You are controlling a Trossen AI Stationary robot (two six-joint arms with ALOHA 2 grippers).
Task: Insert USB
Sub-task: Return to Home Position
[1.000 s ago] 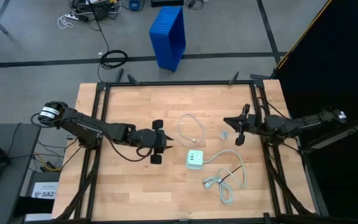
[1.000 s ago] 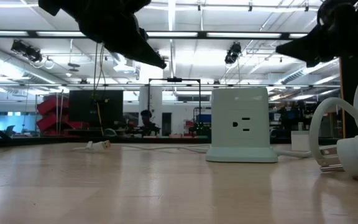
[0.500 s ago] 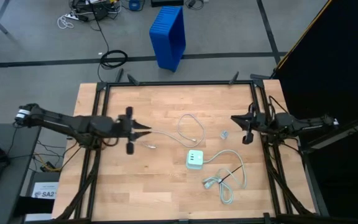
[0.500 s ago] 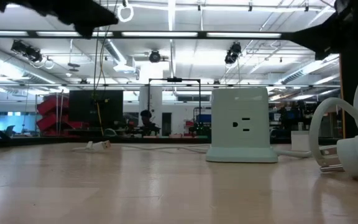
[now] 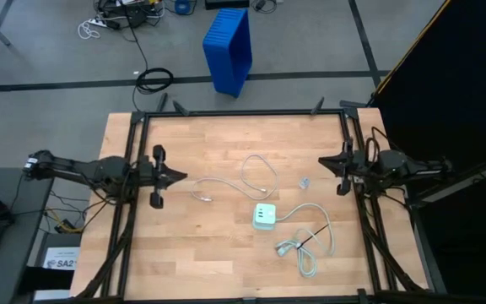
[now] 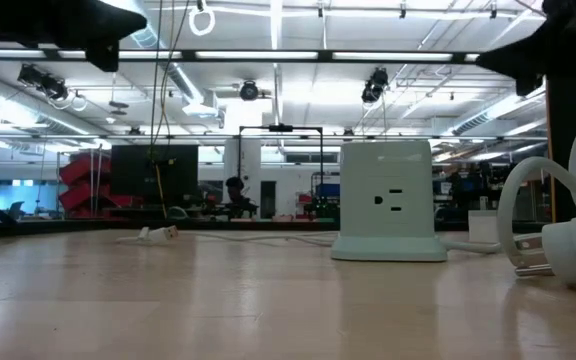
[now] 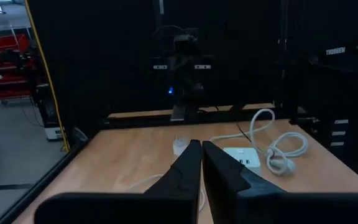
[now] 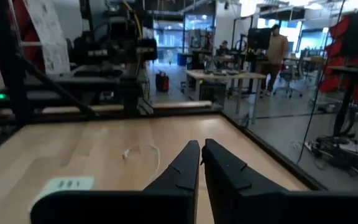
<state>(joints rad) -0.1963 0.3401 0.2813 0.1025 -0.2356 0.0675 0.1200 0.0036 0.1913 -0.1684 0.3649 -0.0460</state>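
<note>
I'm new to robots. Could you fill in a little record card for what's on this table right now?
Left hand: shut, empty, at the table's left edge
Right hand: shut, empty, at the right edge
Thin white USB cable: loose on the wooden table between the hands, touched by neither
Pale green-white boxy charger block: near the middle, thick white cord coiled beside it

USB [image 5: 245, 173] white; charger block [image 5: 265, 216] pale green-white; table [image 5: 184, 253] light wood; bin [image 5: 229, 49] blue.
</note>
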